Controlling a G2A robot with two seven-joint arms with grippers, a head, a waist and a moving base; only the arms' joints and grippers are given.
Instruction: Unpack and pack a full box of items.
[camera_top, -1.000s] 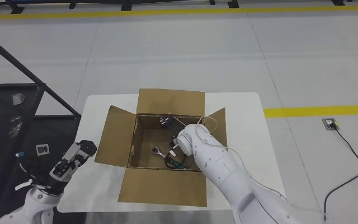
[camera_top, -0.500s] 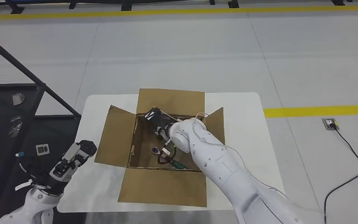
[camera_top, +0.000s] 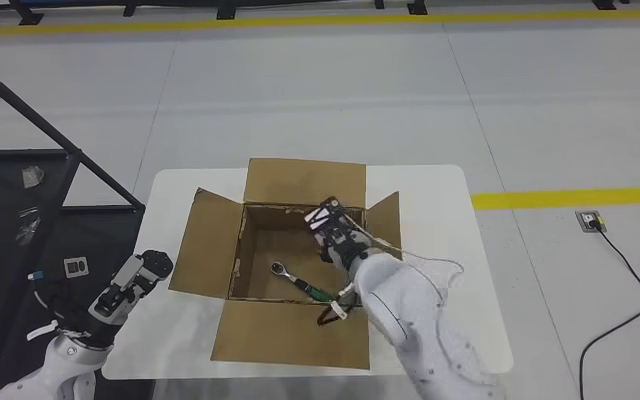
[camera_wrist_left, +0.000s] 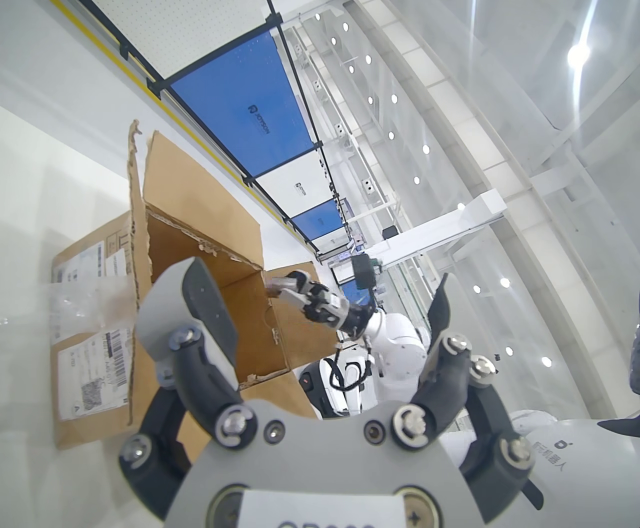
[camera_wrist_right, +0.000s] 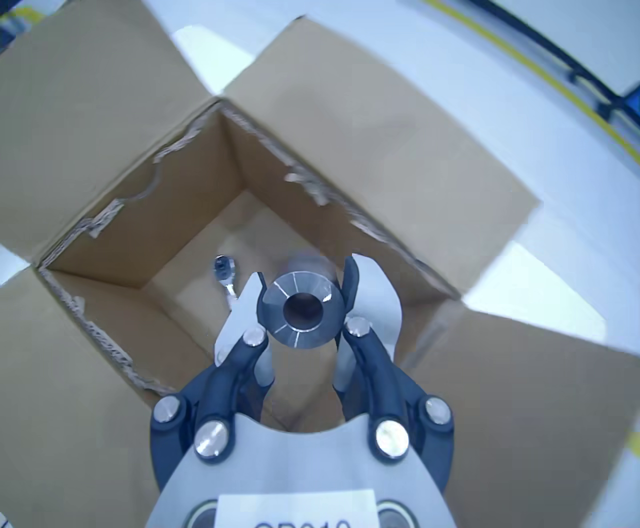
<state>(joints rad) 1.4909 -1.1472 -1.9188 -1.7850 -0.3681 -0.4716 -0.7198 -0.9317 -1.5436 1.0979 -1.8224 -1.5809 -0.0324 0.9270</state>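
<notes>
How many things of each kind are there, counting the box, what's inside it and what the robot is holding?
cardboard box: 1
ratchet wrench, lying in the box: 1
metal sleeve, held in the right gripper: 1
Total: 3

Bright, even overhead light washes the white counter (camera_top: 440, 200) and pale floor (camera_top: 300, 90) in the top view, leaving the inside of the cardboard box (camera_top: 305, 182) in soft shade. From the left wrist, a ceiling lamp (camera_wrist_left: 579, 54) flares into a streak of glare and the roof beam (camera_wrist_left: 480, 150) bows toward the edge. Small glints catch the steel collet (camera_wrist_right: 300, 311) clamped in the right hand (camera_wrist_right: 303, 273).
</notes>
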